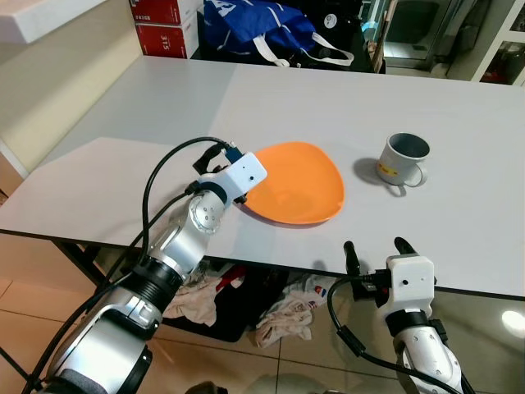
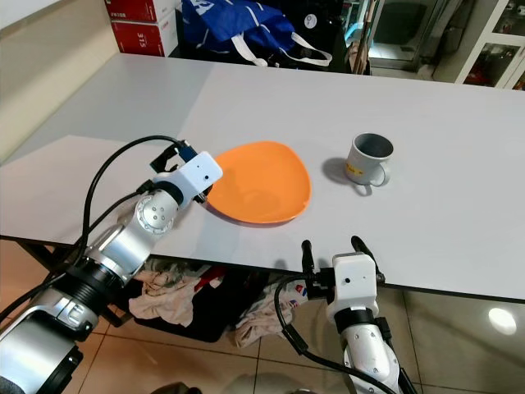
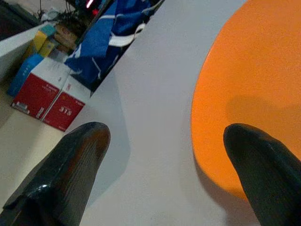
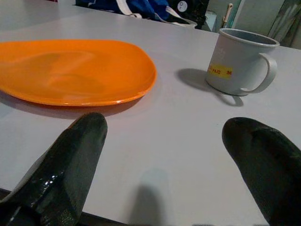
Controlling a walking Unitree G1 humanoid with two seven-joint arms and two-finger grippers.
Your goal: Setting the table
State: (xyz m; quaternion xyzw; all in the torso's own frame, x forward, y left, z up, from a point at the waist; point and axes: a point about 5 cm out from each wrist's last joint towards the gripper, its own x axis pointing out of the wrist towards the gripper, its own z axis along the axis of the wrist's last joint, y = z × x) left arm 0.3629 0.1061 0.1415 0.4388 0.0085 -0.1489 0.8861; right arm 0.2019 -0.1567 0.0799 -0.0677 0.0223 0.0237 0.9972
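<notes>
Nearest the robot, the right gripper (image 1: 374, 253) hangs just off the near edge of the white table (image 1: 459, 164), its two black fingers spread apart with nothing between them; from its wrist camera they point across the tabletop toward the plate and the mug. On the floor under the table's near edge lies a heap of crumpled cloths (image 1: 283, 316). A little farther in, the left arm reaches over the table from the robot's left, and the left gripper (image 3: 174, 155) sits low above the tabletop at the left rim of the orange plate (image 1: 297, 183); its fingers (image 3: 70, 165) are parted and grip nothing, one over bare table and the other over the plate's edge. The plate lies flat near the middle of the table, toward the near side. To its right, well apart from it, a grey mug (image 1: 403, 160) stands upright with a yellow label, its handle turned to the right. Beyond the far edge are a blue bag (image 1: 258, 26) with white straps and, to its left, stacked red boxes (image 1: 164, 25).
</notes>
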